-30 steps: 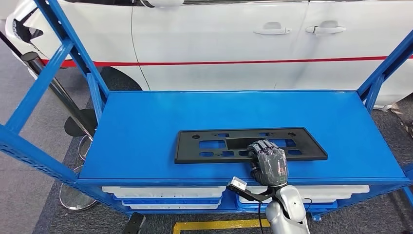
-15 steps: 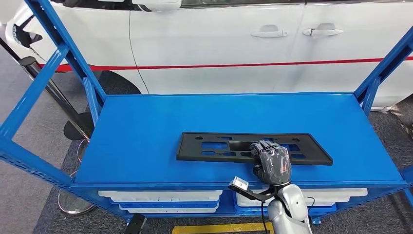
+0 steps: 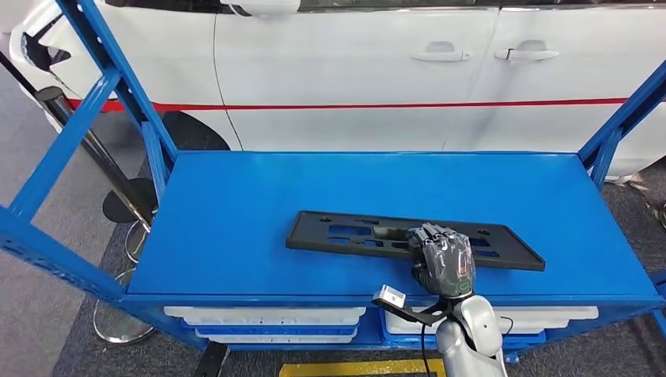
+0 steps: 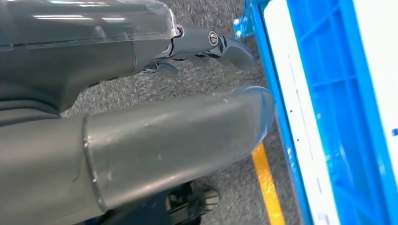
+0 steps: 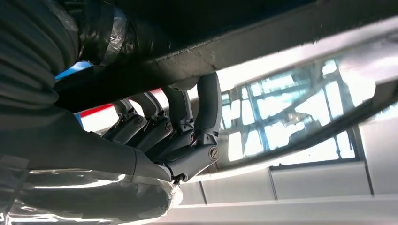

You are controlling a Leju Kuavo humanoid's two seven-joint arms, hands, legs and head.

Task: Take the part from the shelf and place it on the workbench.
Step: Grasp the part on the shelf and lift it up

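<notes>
1. Blue shelf stands in front of a white car.
2. Black part is tilted up on the shelf top, nr front edge.
3. Right hand grips its near edge, fingers curled over it.
4. Left hand hangs low; fingers open.
5. Advice: lift level, since the long part may tip off-centre.

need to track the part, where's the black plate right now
In the head view the black plate sits near the front of the blue shelf top, right hand gripping it.

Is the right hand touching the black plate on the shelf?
Touching. In the right wrist view the fingers hook onto the black plate with no gap; in the head view the right hand lies over its near edge.
</notes>
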